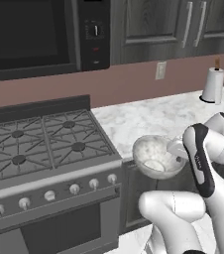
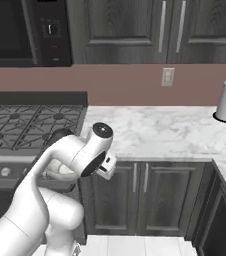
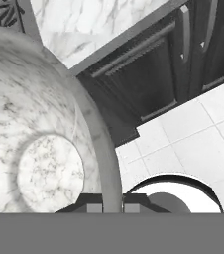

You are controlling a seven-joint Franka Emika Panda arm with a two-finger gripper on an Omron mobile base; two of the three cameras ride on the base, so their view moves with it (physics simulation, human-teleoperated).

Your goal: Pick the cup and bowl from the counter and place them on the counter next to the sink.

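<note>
My gripper is pinched narrow on the thin rim of the bowl, one dark finger tip on each side of the wall, right at the bottom of the hand view. The bowl fills the left of that view, translucent grey-white and speckled, its flat round base pale against the curved inside. It hangs in my grip off the counter, out in front of the cabinets: past its rim I look down on white floor tiles and the dark grey cabinet doors with their slim bar handles.

From the left base view the bowl sits level with the front edge of the counter, just right of the stove's front corner, its mouth tipped toward the camera, with my wrist coming in at its right side. From the right base view my white arm covers most of it; just a pale sliver of the bowl peeks out under my forearm, in front of the stove.

Beyond the bowl runs the white marble counter, grey-veined. To its left is the black gas stove with its grates, and a row of round knobs along its front. Far back on the counter, near the right corner, a paper towel roll stands upright on its holder. On the pinkish wall behind is a white outlet, and above the stove a dark microwave, beside dark upper cabinets.
</note>
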